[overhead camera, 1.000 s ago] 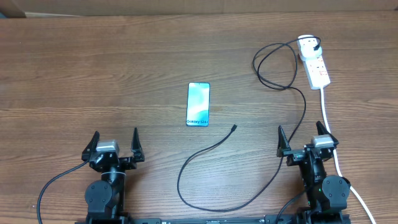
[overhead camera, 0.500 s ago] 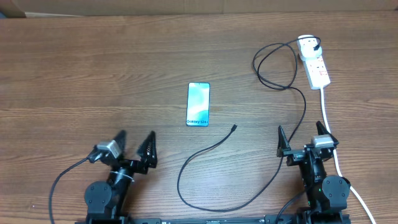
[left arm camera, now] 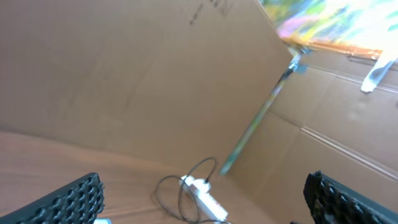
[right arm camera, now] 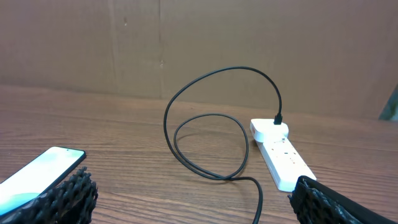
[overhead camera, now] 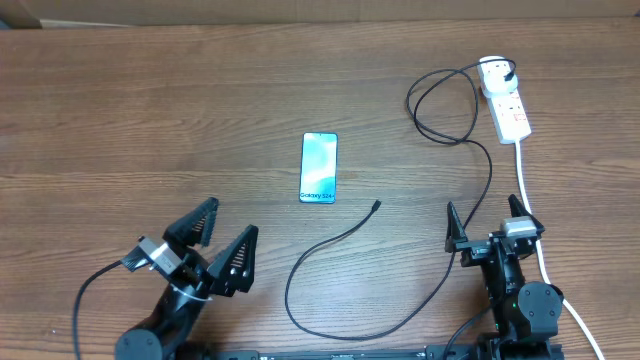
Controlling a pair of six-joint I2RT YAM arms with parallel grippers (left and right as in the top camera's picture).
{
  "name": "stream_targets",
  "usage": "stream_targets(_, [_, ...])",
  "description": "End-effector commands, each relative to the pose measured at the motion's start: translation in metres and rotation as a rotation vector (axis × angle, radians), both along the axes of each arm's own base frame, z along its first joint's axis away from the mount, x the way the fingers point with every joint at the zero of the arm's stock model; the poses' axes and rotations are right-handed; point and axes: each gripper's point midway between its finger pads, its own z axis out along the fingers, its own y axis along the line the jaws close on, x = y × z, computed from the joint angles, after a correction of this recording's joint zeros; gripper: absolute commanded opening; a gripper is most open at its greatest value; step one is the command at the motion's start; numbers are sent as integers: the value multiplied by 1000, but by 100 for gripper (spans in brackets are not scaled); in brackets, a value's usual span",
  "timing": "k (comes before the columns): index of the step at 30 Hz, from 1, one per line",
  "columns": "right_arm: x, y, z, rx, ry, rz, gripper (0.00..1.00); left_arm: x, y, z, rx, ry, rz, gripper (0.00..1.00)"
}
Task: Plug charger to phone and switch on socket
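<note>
The phone (overhead camera: 319, 168) lies flat at the table's middle, screen up, also at the left edge of the right wrist view (right arm camera: 37, 171). The charger (overhead camera: 345, 235) is a thin black cable that loops across the table, with its plug tip (overhead camera: 375, 205) lying free to the right of the phone. The socket (overhead camera: 506, 98) lies at the far right with the cable's black plug in its far end; both wrist views show it (left arm camera: 208, 200) (right arm camera: 283, 155). My left gripper (overhead camera: 234, 216) is open and empty, turned toward the upper right. My right gripper (overhead camera: 481, 202) is open and empty too.
The socket's white cord (overhead camera: 535, 225) runs down the right side past my right arm. A cardboard wall (left arm camera: 155, 74) stands behind the table's far edge. Bare wood lies between the left gripper and the phone.
My left arm has swung its gripper rightward, so it now points diagonally toward the upper right. The right arm, phone, cable and socket have not moved.
</note>
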Motion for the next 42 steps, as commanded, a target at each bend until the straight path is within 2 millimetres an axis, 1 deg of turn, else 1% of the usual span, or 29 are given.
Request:
stream_targets(1, [0,-1,-1,-1,-9,-8,100,-21,0,43,149,-136,50,100])
stream_targets(2, [0,-1,-1,-1,-9,-7,100,-25,3,51,193,-135,88,100])
stream_targets(3, [0,-1,-1,-1,-9,-8,100,-27,6,55,214,-133,111,100])
stream_targets(5, [0,-1,-1,-1,-9,-7,100,-31,19,63,246,-87,195,100])
stream_targets(8, [0,-1,-1,-1,-9,-8,100,-34,38,67,248,40,301,100])
stream_targets(10, [0,-1,-1,-1,-9,-7,100,-37,44,70,266,114,327,100])
stream_targets(15, [0,-1,-1,-1,-9,-7,100,-35,42,80,334,274,293,100])
stream_targets(21, [0,-1,-1,-1,-9,-7,100,-21,42,79,387,540,249,100])
stream_targets(25, [0,-1,-1,-1,-9,-8,100,-13,41,75,430,661,223,100])
stream_targets(27, [0,-1,-1,-1,-9,-7,100,-9,39,73,432,695,204,100])
stream_targets(30, [0,-1,-1,-1,-9,-7,100,-6,29,70,407,722,144,100])
stream_targets(33, [0,-1,-1,-1,-9,-8,100,-11,16,66,362,761,60,100])
stream_targets(35, [0,-1,-1,-1,-9,-7,100,-14,10,67,392,737,16,100])
stream_targets(39, [0,-1,-1,-1,-9,-7,100,-17,11,69,407,730,18,100])
stream_targets(42, [0,-1,-1,-1,-9,-8,100,-23,16,72,415,747,48,100])
